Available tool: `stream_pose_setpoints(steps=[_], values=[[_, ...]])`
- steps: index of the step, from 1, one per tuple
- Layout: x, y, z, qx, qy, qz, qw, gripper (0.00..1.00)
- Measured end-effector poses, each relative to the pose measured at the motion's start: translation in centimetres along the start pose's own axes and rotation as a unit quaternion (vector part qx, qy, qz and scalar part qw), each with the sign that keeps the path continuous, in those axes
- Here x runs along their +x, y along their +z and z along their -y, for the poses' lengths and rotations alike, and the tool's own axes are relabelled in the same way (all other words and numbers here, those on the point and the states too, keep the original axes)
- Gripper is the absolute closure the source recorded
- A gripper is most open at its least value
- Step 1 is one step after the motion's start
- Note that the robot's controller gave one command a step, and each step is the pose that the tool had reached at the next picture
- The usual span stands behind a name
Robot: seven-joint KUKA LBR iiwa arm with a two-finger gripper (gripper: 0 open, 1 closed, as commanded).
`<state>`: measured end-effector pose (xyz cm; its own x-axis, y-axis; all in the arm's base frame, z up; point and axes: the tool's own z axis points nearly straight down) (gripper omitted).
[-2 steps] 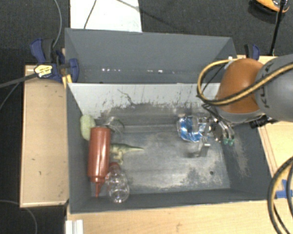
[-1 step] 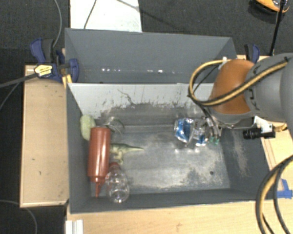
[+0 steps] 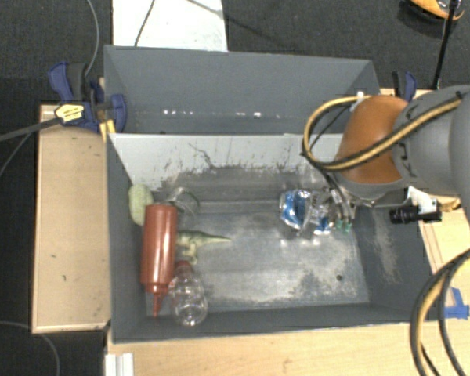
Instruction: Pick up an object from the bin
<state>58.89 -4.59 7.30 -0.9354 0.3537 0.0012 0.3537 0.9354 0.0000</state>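
Grey metal bin (image 3: 266, 276), floor scuffed and mostly bare in the middle, sloped back wall behind. From the right of the camera view comes the arm (image 3: 446, 143), a big grey link with an orange cover (image 3: 372, 143) at the wrist and yellow-black cables (image 3: 329, 128) looping over it.

Down low near the bin floor sits the gripper (image 3: 334, 210), at the right end of the foot of the back wall. Right against it on the left lies a blue and clear shiny thing (image 3: 296, 208) (crumpled plastic by the look, exact kind unclear). It rests on the floor at centre-right, close to the back wall. The two overlap in the view, so I cannot tell whether the thing is inside the gripper or just beside it. I also cannot tell whether the gripper is spread wide or closed narrow, because its metal parts and the shiny plastic are hard to separate.

Everything else is bunched along the left wall, well apart from the gripper:
- Lengthwise along that wall lies a red squeeze bottle (image 3: 158, 245), nozzle toward the front.
- Touching its back end is a pale green lump (image 3: 139, 202), roundish.
- Just right of the lump, near the back wall, is a clear cup (image 3: 185, 202).
- Beside the red squeeze bottle on its right sits a small green toy (image 3: 197, 242), pointed tail aimed at the middle.
- At front left lies a clear plastic bottle (image 3: 189, 298), touching the nozzle end.
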Motion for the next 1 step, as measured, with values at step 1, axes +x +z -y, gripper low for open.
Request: stream_pose_setpoints(steps=[1], values=[[0.08,-0.24,0.04,0.000,0.000,-0.0007,1.0000,1.00]])
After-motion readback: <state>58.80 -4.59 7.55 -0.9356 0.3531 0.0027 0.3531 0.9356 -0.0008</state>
